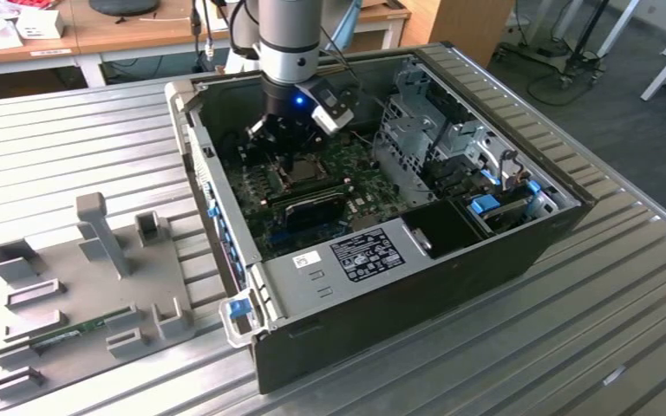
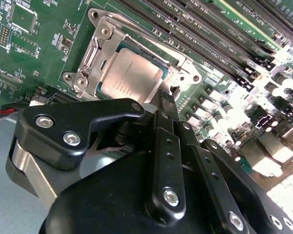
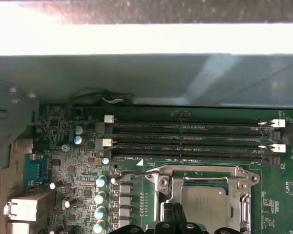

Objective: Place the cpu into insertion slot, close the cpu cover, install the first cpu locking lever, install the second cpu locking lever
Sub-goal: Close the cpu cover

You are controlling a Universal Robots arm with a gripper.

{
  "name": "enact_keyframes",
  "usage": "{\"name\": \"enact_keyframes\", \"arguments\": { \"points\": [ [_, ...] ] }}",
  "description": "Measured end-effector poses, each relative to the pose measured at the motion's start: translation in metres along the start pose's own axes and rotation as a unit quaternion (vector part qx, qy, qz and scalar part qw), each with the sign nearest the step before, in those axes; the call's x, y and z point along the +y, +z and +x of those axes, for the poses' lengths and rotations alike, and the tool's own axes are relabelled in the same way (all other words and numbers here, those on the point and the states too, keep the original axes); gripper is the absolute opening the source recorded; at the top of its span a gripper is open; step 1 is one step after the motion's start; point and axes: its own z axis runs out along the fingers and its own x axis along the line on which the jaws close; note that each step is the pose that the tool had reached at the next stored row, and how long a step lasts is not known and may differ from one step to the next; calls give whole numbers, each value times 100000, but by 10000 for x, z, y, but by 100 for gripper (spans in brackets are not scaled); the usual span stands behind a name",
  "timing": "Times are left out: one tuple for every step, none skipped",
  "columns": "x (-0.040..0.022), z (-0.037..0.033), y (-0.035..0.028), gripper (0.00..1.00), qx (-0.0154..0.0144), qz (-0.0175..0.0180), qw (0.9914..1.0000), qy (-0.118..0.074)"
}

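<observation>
While the cpu sits in the insertion slot under the lowered cpu cover | gripper at cover's edge, jaws together, nothing visible between | step, judged: locking levers | needs down-and-sideways push to hook

Open tower computer case lies on side on slatted metal table, green motherboard exposed. Four long black memory slots run side by side across board, silver-topped capacitors nearby. Grey fixture plate with upright posts at exterior view's left, green memory stick lying on it. Wooden desks behind.
</observation>
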Motion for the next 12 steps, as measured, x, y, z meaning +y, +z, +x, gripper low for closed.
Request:
{"name": "enact_keyframes", "arguments": {
  "points": [
    [3,2,1,11,1,39,100000,-1],
    [4,4,2,11,0,72,100000,-1],
    [4,7,5,11,-3,96,100000,-2],
    [4,9,9,11,-4,125,100000,-1],
    [4,10,14,11,2,144,100000,-5],
    [4,12,21,11,-1,147,100000,-8],
    [4,13,27,11,-2,147,100000,-9],
    [4,13,33,11,-2,147,100000,-5],
    [4,14,34,11,5,157,100000,-3],
    [4,14,34,11,6,160,100000,-3],
    [4,14,34,11,10,162,100000,-2],
    [4,14,35,11,6,157,100000,-1]
  ]
}}
